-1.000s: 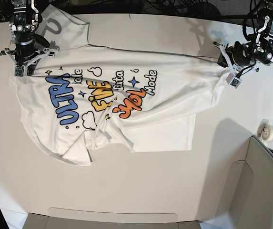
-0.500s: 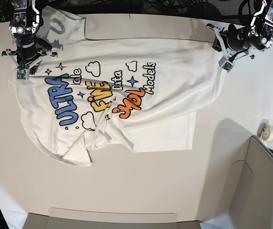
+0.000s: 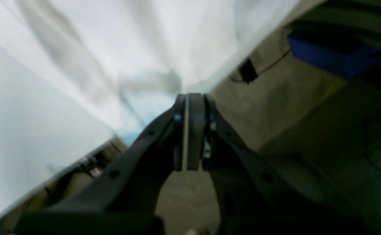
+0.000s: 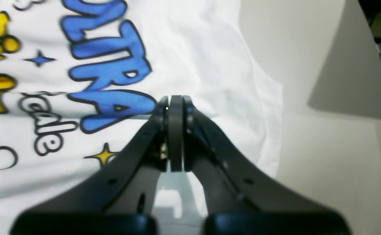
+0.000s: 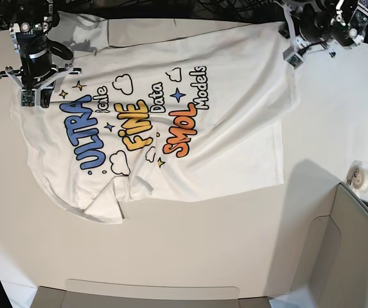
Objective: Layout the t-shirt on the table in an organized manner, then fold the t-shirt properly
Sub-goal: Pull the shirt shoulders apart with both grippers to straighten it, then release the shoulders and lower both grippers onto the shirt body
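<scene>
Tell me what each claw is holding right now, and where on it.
Both pinch the t-shirt: the left claw at its far corner edge, the right claw at the edge beside the blue ULTRA.

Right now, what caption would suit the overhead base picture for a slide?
Two robot grippers, left and right, pinch a printed white t-shirt spread across the pale table.

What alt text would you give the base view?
A white printed t-shirt lies spread print-up on an off-white table, its lower-left corner bunched. The right end effector pins one top corner and the left end effector grips the other.
</scene>
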Controlling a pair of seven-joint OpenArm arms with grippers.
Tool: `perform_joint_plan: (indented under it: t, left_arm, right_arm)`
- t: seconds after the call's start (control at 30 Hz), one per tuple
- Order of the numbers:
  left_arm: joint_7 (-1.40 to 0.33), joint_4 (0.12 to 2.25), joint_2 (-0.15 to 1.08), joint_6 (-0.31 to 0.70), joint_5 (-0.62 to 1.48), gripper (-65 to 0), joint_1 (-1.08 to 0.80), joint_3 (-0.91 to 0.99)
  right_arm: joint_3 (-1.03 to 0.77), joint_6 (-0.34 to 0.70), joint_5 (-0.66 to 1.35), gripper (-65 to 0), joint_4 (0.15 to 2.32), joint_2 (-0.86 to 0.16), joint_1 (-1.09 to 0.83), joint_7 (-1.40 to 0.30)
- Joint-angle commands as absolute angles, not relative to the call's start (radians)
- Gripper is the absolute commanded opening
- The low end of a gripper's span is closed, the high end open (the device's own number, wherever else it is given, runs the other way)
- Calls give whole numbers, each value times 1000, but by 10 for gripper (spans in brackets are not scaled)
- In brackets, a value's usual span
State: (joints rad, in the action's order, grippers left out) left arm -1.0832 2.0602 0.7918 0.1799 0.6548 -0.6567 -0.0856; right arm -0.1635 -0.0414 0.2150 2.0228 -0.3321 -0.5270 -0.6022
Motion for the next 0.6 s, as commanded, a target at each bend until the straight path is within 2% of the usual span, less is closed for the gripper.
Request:
perform_joint_plan:
  t: [0.0, 0.13, 0.27, 0.4, 0.57]
  left_arm:
    - [-1070, 2071, 791, 174, 647, -645, -648, -33]
    - [-1070, 2069, 722, 174, 648, -645, -552, 114]
    - [-1076, 2063, 648, 174, 647, -645, -395, 160]
    - [-1090, 1994, 550, 179, 647, -645, -226, 147]
    - [-1155, 1751, 472, 179, 647, -644, 84, -50]
  right_arm:
    - [-171, -44, 209, -650, 2040, -344, -524, -581]
    - [-163, -44, 211, -650, 2041, -338, -501, -581]
    - [-163, -45, 213, -650, 2041, -292, -453, -581]
    - [-159, -45, 213, -650, 2041, -239, -386, -581]
    - [-101, -45, 211, -650, 2034, -203, -288, -582]
